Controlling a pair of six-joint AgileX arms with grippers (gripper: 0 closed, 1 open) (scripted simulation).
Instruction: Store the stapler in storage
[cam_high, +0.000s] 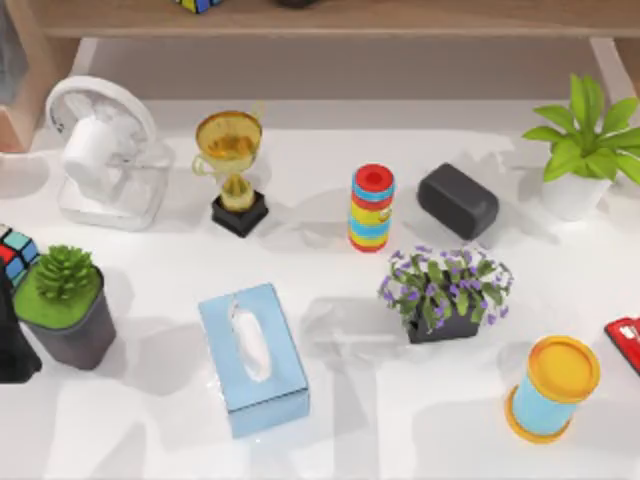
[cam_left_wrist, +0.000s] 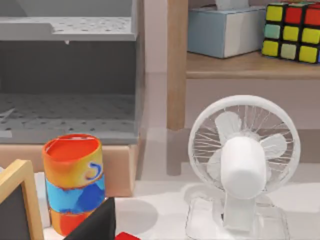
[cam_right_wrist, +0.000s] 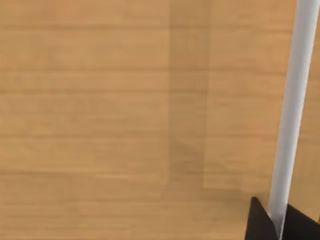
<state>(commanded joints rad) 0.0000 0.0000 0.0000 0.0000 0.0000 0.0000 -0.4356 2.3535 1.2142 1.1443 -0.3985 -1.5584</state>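
We see the red stapler (cam_high: 625, 343) lying at the table's (cam_high: 400, 420) right edge, near the blue-and-yellow cylinder (cam_high: 552, 388). We cannot tell how either pincer stands.

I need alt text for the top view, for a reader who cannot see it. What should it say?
A white table seen from above, with the red stapler at its right edge beside a blue-and-yellow cylinder. Also on it: a fan, a trophy, a tissue box and potted plants.
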